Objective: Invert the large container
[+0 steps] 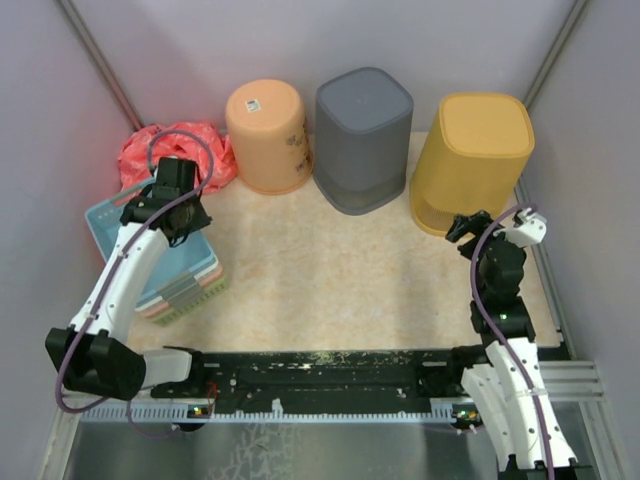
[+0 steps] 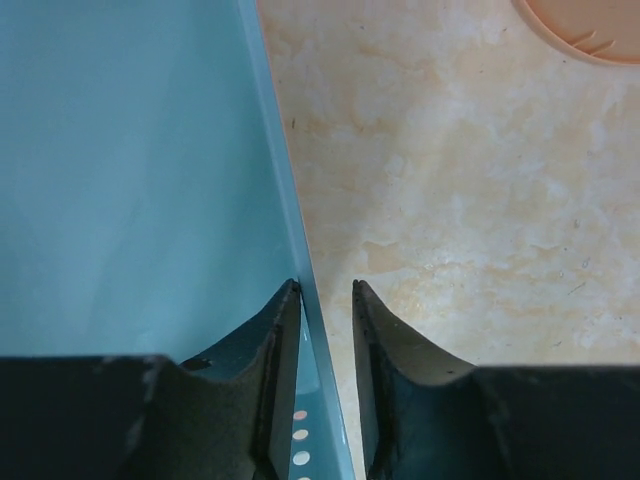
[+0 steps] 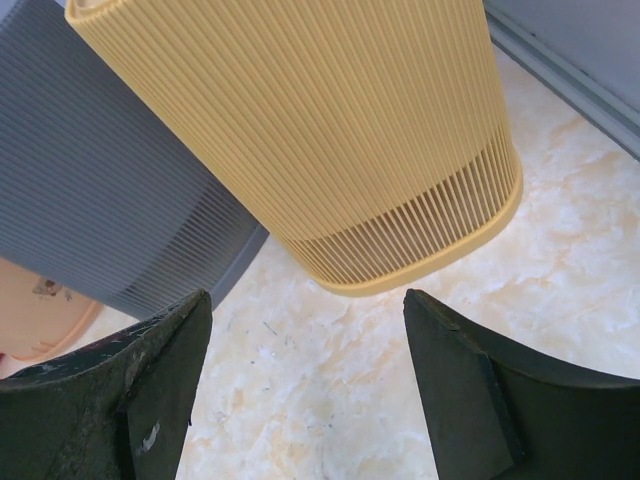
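Note:
A light blue basket (image 1: 108,222) tops a stack of baskets at the left; its inside (image 2: 130,180) fills the left of the left wrist view. My left gripper (image 1: 188,226) straddles the basket's right wall (image 2: 283,180). In the left wrist view the gripper (image 2: 327,290) has its left finger inside against the wall and its right finger outside, a little apart from it. My right gripper (image 1: 464,232) is open and empty over bare table in front of the yellow bin (image 1: 470,160); in its own view (image 3: 305,300) nothing lies between the jaws.
Three bins stand bottom-up along the back: orange (image 1: 268,135), grey (image 1: 362,135), and ribbed yellow (image 3: 330,120). A red cloth (image 1: 150,150) lies in the back left corner. Pink and green baskets (image 1: 190,288) sit under the blue one. Walls close both sides.

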